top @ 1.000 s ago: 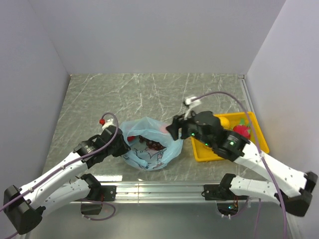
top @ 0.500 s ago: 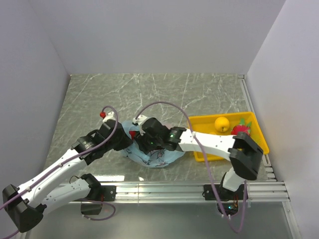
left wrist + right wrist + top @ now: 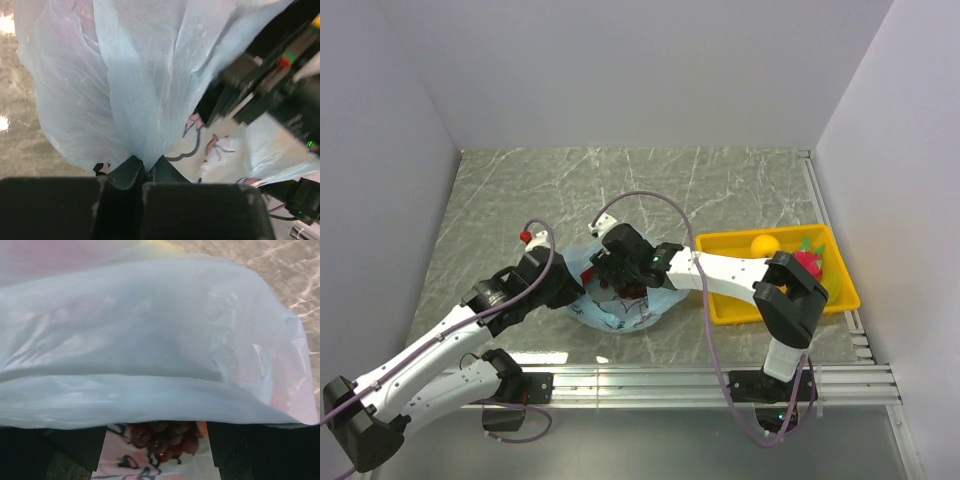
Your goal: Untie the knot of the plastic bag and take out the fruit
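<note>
grape bunch (image 3: 162, 437) sits inside the plastic bag (image 3: 625, 318) on the bench (image 3: 520, 190), just ahead and square between the right fingers (image 3: 240, 452), spread wide and empty, while the left fingers (image 3: 127, 175) pinch the bag's film tight.

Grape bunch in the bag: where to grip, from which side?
Grip the grape bunch across its middle, from above through the open mouth of the plastic bag. It lies bare inside the open right gripper, a plastic fold overhanging; the left gripper pins the bag's edge.
</note>
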`<state>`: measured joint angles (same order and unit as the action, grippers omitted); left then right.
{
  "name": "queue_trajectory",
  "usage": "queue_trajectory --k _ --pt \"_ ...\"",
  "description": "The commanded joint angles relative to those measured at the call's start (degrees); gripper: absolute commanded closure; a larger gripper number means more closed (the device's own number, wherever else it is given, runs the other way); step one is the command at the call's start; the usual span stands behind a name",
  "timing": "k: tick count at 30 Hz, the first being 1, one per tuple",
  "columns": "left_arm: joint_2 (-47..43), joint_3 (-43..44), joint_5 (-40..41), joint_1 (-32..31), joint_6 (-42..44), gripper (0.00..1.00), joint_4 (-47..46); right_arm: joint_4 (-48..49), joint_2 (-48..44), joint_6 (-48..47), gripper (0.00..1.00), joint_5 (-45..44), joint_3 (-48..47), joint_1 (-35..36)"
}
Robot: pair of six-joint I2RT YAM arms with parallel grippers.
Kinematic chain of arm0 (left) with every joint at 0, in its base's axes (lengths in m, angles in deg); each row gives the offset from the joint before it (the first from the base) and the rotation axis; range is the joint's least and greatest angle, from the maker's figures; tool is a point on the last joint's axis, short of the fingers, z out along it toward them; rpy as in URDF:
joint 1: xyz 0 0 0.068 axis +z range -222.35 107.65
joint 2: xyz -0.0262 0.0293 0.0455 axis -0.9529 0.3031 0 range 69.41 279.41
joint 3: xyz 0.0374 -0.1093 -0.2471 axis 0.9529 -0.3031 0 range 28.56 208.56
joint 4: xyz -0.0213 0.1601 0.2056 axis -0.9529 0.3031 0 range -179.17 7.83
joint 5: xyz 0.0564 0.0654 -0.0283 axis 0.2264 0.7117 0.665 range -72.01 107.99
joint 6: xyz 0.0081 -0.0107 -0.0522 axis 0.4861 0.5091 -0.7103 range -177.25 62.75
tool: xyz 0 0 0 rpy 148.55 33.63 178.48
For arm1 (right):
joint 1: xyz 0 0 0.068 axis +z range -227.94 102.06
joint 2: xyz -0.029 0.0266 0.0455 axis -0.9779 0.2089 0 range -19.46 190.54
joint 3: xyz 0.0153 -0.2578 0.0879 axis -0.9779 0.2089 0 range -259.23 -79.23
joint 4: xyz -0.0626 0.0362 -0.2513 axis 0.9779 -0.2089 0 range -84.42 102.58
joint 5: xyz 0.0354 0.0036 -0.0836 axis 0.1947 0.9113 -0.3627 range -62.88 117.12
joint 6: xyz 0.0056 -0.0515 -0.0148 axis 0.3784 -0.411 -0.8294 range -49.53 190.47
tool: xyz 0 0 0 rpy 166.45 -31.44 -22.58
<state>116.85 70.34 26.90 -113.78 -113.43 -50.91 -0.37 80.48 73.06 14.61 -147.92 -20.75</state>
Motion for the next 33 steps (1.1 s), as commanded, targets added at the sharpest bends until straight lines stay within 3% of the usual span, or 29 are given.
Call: queue_trajectory --k 1,8,11,12,13,16,18,21,29,33 --pt "-1.2 -1.7 -1.0 -0.1 1.1 0.99 -0.1 2.0 2.1 -4.2 0.23 -0.8 -0.4 -1.2" --pt "-0.4 -4.5 -1.1 -0.1 -0.1 0.99 -1.9 4.4 7.3 -2.9 0.25 7.7 1.5 -1.2" --pt "0.4 -5.3 -1.0 -0.1 -0.3 0.99 -2.9 5.3 7.5 -2.7 0.34 9.1 2.4 -1.1" --pt "0.5 -5.5 -1.1 -0.1 -0.4 1.00 -3.1 5.5 7.2 -1.1 0.38 9.6 2.9 -1.0" --pt "0.9 -5.6 -1.0 -0.1 -0.5 1.00 -3.5 5.7 6.7 -1.0 0.53 9.9 3.4 -1.0" --pt "1.9 -5.7 -0.3 -0.1 -0.8 0.99 -3.7 5.9 4.4 -0.3 0.79 12.0 4.1 -0.9" --pt "2.5 -5.2 0.4 -0.1 -0.7 1.00 -3.7 5.4 0.9 0.3 0.90 12.3 4.8 0.2" --pt "2.9 -4.8 2.1 -0.1 -0.6 0.99 -3.4 5.2 -5.2 1.9 1.00 15.1 6.0 1.3" --pt "4.9 -2.8 4.9 0.0 -0.3 1.00 -3.2 2.4 -22.2 4.4 1.00 23.8 6.9 2.4" --pt "5.7 -2.1 4.6 0.0 -0.2 0.99 -3.3 2.2 -30.0 5.6 1.00 21.4 5.8 2.4"
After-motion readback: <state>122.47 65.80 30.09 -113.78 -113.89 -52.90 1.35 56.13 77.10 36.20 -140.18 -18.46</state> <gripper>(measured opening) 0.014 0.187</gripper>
